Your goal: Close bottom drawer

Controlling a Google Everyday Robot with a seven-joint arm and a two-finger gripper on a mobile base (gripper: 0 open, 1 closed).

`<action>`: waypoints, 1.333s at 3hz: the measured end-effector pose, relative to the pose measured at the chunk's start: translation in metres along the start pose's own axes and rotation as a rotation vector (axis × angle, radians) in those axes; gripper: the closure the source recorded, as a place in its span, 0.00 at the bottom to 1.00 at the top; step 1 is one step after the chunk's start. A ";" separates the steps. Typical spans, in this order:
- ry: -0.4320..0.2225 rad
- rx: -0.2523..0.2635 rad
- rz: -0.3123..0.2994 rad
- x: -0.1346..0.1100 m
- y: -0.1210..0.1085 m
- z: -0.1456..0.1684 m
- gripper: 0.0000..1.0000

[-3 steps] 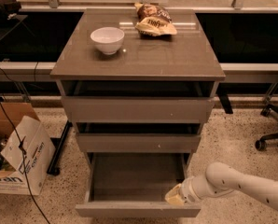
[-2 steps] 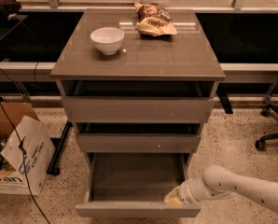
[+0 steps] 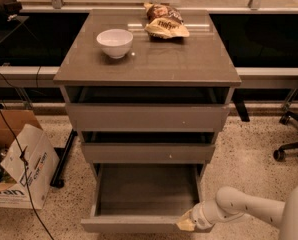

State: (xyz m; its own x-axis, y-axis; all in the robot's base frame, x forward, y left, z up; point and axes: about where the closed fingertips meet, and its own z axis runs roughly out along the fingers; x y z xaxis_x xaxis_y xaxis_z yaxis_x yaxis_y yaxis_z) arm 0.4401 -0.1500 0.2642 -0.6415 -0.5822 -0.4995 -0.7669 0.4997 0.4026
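Observation:
The bottom drawer (image 3: 139, 223) of the grey-brown cabinet stands pulled far out, its shallow box empty. My gripper (image 3: 187, 224) comes in from the lower right on a white arm and sits at the right end of the drawer's front panel, touching or nearly touching it. The middle drawer (image 3: 148, 153) and the top drawer (image 3: 147, 117) above are each pulled out a little.
A white bowl (image 3: 114, 42) and a chip bag (image 3: 165, 22) lie on the cabinet top (image 3: 189, 64). A cardboard box (image 3: 16, 166) with cables stands on the floor at the left. An office chair base (image 3: 291, 146) is at the right.
My gripper and arm have moved down at the drawer's front. The bottom drawer looks as far out as before.

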 end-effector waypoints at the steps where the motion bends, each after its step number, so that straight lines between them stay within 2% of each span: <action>1: -0.039 -0.013 0.109 0.033 -0.023 0.031 1.00; 2: -0.067 -0.011 0.163 0.049 -0.041 0.046 1.00; 4: -0.086 -0.004 0.159 0.047 -0.041 0.052 1.00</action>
State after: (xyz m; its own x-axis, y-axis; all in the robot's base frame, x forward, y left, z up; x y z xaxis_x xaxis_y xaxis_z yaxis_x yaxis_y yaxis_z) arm 0.4423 -0.1648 0.1846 -0.7513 -0.4387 -0.4930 -0.6560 0.5782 0.4852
